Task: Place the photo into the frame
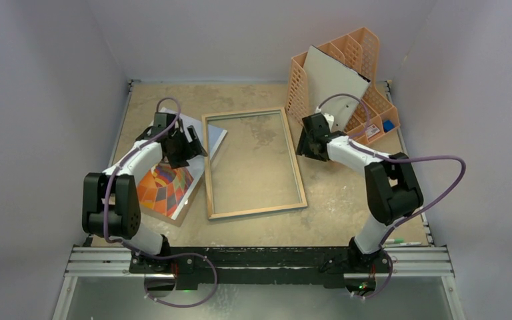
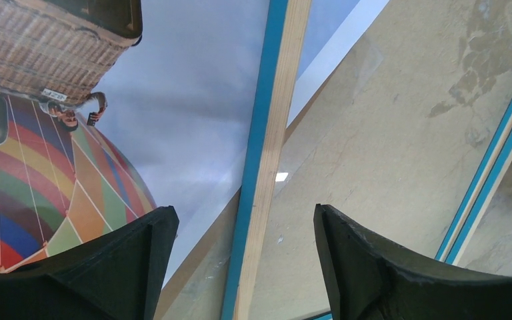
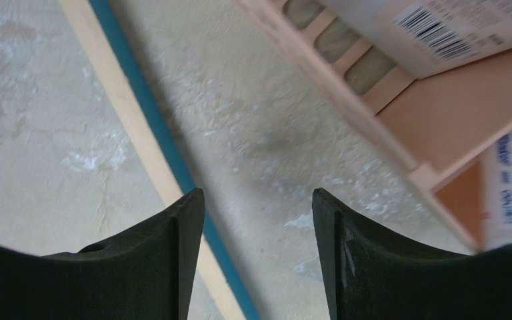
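Note:
The frame lies flat mid-table, wood-coloured back rim up, blue showing along its rails. The photo, a multicoloured balloon on pale sky, lies to its left, with its right corner under the frame's left rail. My left gripper is open and empty above that rail, which runs between its fingers, with the photo to the left. My right gripper is open and empty just outside the frame's right rail, which passes by its left finger.
An orange lattice organiser stands at the back right, close to my right gripper, and holds a grey-white board; it also shows in the right wrist view. A thin brown edge shows under the photo. Walls enclose the table.

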Controlling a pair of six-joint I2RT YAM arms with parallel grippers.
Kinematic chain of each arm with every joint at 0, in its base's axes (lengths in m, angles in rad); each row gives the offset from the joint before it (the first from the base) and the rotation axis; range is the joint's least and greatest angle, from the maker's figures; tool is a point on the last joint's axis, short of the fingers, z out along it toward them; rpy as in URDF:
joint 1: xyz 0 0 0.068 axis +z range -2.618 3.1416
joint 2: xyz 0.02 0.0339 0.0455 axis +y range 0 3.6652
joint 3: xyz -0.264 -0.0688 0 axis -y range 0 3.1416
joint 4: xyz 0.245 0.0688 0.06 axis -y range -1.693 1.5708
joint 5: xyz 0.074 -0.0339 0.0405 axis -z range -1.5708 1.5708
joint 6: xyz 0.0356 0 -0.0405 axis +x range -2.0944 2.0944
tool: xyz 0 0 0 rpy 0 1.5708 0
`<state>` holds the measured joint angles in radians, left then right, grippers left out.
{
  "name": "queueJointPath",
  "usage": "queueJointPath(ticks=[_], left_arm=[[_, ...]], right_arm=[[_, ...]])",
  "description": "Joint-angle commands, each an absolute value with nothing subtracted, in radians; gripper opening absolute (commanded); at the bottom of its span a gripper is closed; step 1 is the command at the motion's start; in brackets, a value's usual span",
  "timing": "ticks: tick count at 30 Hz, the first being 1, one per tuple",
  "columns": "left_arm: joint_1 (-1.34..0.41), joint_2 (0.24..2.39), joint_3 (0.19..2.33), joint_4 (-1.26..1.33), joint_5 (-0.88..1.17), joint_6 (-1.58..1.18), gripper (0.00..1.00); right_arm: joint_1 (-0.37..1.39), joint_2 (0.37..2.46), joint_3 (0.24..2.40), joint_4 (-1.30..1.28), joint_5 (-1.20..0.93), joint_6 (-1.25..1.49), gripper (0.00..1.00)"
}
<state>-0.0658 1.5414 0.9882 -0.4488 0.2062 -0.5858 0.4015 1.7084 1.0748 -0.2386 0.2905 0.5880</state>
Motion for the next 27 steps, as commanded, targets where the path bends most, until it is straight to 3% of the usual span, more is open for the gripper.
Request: queueJointPath(ticks=[1,17,22,27], left_arm=[[-0.073,1.557,0.96,-0.395,0.227,-0.585,0.78],[-0.077,1.562,0.947,-0.393,0.217,-0.584,0.77],[-0.08,1.57,0.937,-0.382,0.235,-0.583,0.77],[-0.086,1.582,0.935,-0.366,0.255,-0.584,0.77]], right_arm=[[0.369,1.688,1.076,-0.192,0.364,0.528,0.62],[0.253,1.782,1.186,-0.156,0.442,0.465,0.59],[0.254,1.706,1.126,-0.126,0.318,0.465,0.63],[0.261,1.663,1.039,-0.087,0.046,0.445,0.68]])
